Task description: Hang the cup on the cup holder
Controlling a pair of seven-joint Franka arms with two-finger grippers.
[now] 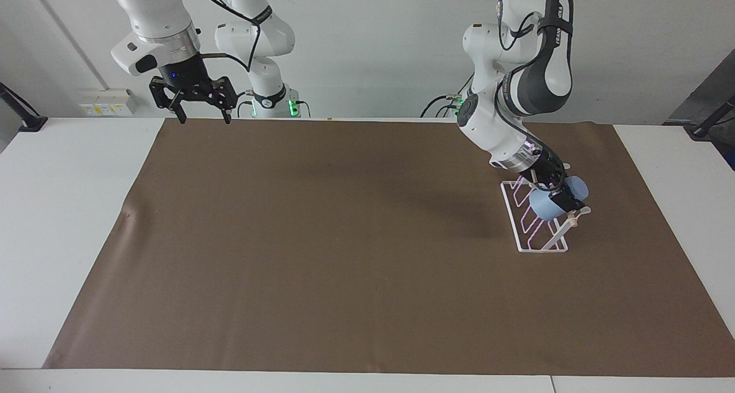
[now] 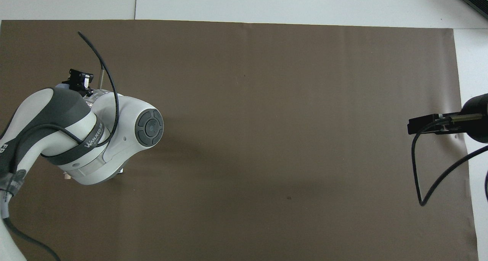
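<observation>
The light-blue cup (image 1: 550,203) lies tilted on its side at the top of the white wire cup holder (image 1: 537,227), against the wooden dowel (image 1: 571,220). My left gripper (image 1: 561,197) is shut on the cup, reaching down over the holder at the left arm's end of the table. In the overhead view the left arm (image 2: 87,135) hides the cup and nearly all of the holder. My right gripper (image 1: 202,116) hangs open and empty, high over the mat's edge at the right arm's end, and waits.
A brown mat (image 1: 344,255) covers most of the white table (image 1: 63,197). Black cables (image 2: 417,169) hang from the right arm at the mat's edge.
</observation>
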